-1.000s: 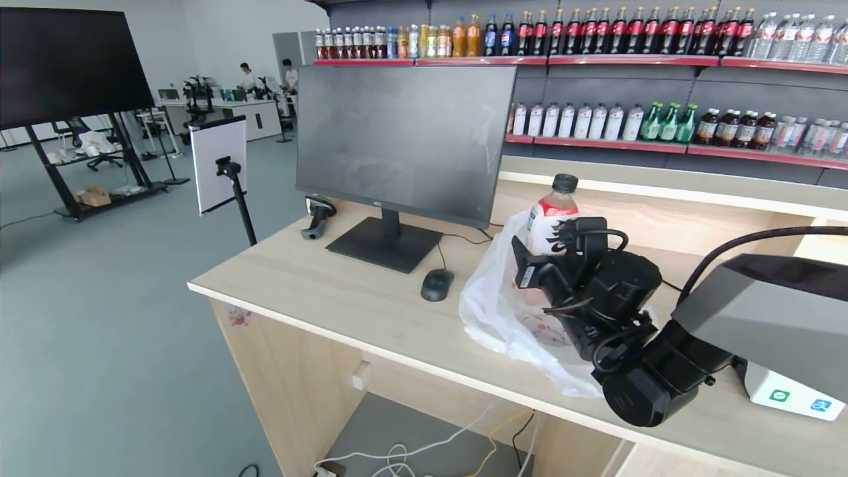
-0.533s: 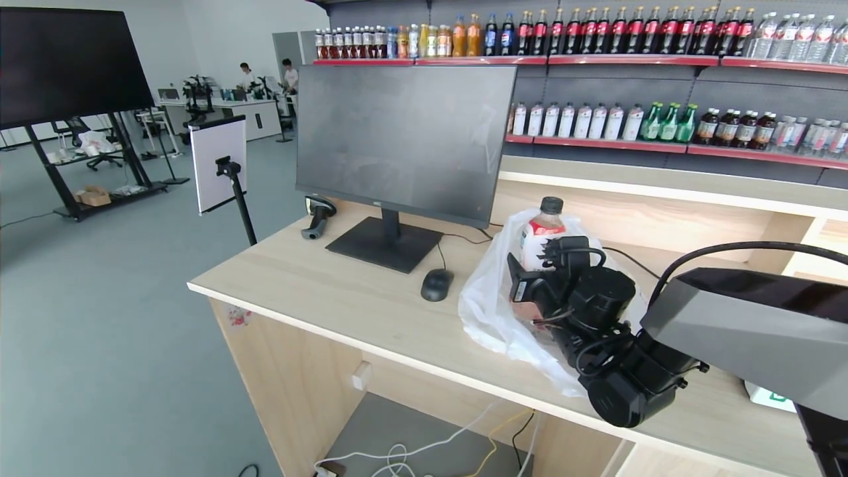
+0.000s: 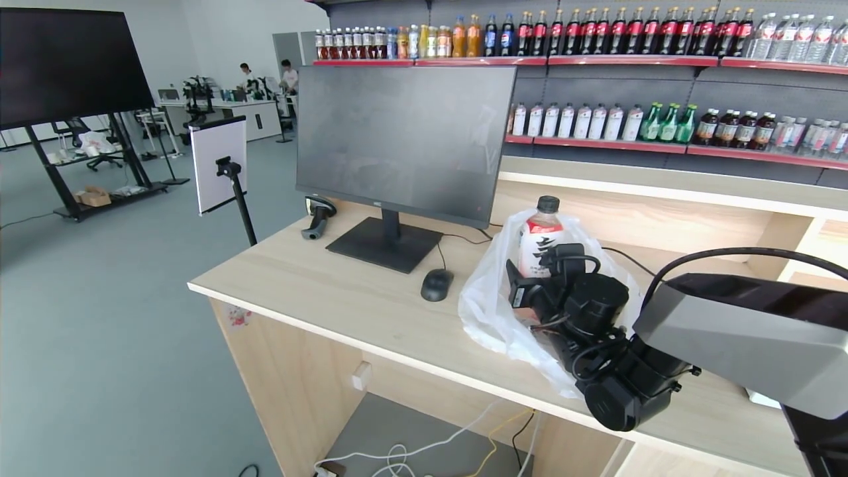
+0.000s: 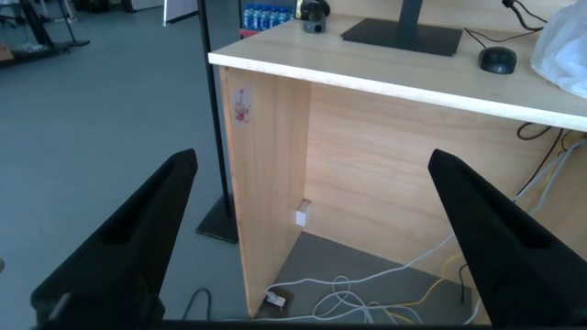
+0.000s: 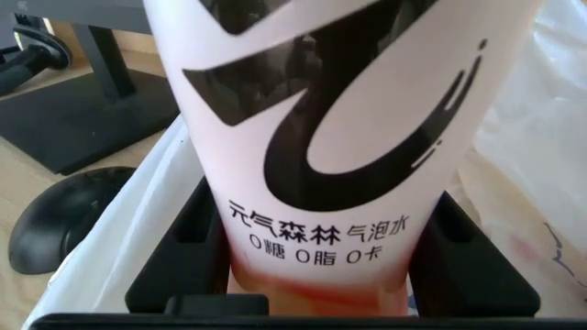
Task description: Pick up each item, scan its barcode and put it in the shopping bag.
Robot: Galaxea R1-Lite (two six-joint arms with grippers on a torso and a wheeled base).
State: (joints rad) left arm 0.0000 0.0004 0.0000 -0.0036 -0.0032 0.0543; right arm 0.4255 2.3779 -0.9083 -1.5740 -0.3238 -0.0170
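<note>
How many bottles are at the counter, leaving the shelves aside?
1: a bottle upright in the plastic bag on the counter, gripped by the right gripper. The bag and the arm may hide others.

The right arm's grey, boxy forearm point(image 3: 742, 338) entered the head view from 4 o'clock and ran toward 10 o'clock, ending in a black cylindrical wrist point(image 3: 616, 384). Beyond the wrist, the black two-fingered right gripper point(image 3: 538, 277) pointed toward 11 o'clock. Its fingers point(image 5: 170, 252) were pressed against both sides of a white-labelled plastic drink bottle point(image 5: 321, 137), held upright near its base. The black left gripper point(image 4: 312, 243) had its two tapered fingers point(image 4: 138, 234) spread wide apart, at 8 and 4 o'clock in its wrist view.
</note>
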